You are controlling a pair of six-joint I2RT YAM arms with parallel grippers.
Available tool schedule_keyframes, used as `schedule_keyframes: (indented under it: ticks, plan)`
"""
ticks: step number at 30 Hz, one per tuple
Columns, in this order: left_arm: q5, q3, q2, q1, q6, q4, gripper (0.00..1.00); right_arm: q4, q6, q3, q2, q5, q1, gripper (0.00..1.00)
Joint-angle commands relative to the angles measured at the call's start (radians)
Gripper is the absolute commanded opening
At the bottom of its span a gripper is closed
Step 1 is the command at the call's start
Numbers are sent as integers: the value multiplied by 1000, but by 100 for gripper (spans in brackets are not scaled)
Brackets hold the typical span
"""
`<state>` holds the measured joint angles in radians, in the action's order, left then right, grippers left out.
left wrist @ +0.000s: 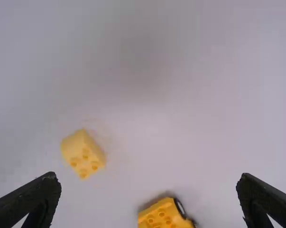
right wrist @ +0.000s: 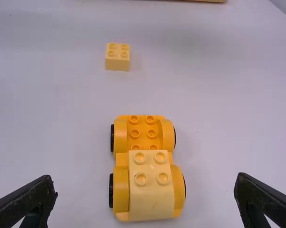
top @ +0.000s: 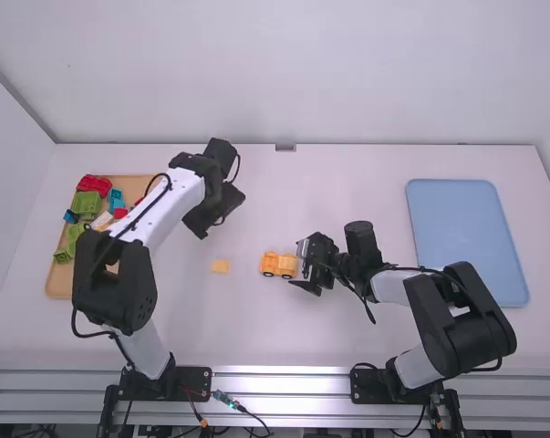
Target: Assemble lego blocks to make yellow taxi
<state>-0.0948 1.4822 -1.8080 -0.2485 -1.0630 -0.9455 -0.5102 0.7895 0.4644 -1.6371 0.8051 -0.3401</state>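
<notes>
My left gripper [top: 202, 228] hangs over the table's middle-left, up the picture from a loose yellow block [top: 220, 265]. In the left wrist view the left gripper [left wrist: 148, 183] stands open, with the loose block [left wrist: 83, 153] and part of the car [left wrist: 164, 216] in view. My right gripper [top: 302, 265] is at the right end of the orange-yellow wheeled car [top: 273, 264]. In the right wrist view the right gripper [right wrist: 146, 180] is open; the car [right wrist: 143, 133] lies between and beyond its fingers, with a pale yellow block [right wrist: 151, 190] on its near end. The loose block [right wrist: 117, 57] sits farther off, studs up.
A wooden tray [top: 59, 278] with red, green and blue blocks lies at the left, partly behind the left arm. A light blue tray [top: 466, 242] lies at the right.
</notes>
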Motion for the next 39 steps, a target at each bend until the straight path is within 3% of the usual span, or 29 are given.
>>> schedule_keyframes:
  ticks: [1,8,15,17,18,22,30,34,39]
  plan:
    - [-31,23,18,6,405,-5,99,-4,0,13,2,10,0,99]
    - [-183,44,18,4,924,25,99,-17,-5,13,2,0,1,99]
    - [-199,45,18,3,1413,71,99,-26,0,13,2,0,-2,99]
    - [-68,35,18,14,1664,91,99,-26,0,13,2,2,-1,99]
    - [-58,35,18,16,1680,93,99,-26,1,13,2,2,-1,99]
    - [289,-2,18,77,2228,35,99,-54,42,13,2,-21,0,99]
    - [789,-134,18,316,2830,-105,98,-66,55,13,2,-17,-2,100]
    - [937,-293,18,373,2991,12,99,-41,101,13,2,-18,-2,97]
    - [946,-444,18,366,2957,197,99,-47,107,13,-10,-15,1,99]
